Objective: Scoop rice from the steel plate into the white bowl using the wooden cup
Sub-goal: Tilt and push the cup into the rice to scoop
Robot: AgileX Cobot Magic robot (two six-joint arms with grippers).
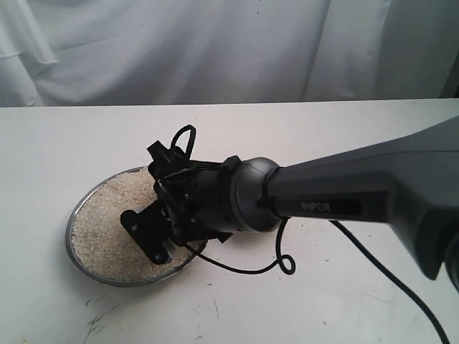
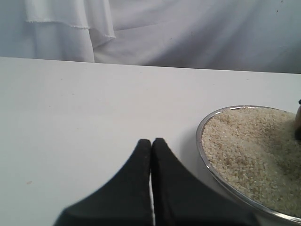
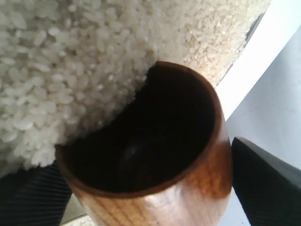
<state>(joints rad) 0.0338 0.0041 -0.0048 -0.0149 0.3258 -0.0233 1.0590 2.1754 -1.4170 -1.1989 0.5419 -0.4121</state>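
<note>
Right wrist view: right gripper (image 3: 148, 188) clamps wooden cup (image 3: 146, 141), mouth against rice (image 3: 70, 70) on steel plate (image 2: 199, 141) (left gripper (image 2: 151, 143) closed, empty).

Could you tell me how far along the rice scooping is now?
Done: the right gripper grips the wooden cup. In hand: its rim digs into the rice on the steel plate, inside dark, no grains visible. To do: filling, carrying, pouring; the white bowl is in no view. The left gripper is shut.

Only one readable mark: "PIPER" in pale letters on my forearm link (image 1: 320, 207), up-arm behind my right gripper (image 1: 152, 236).
</note>
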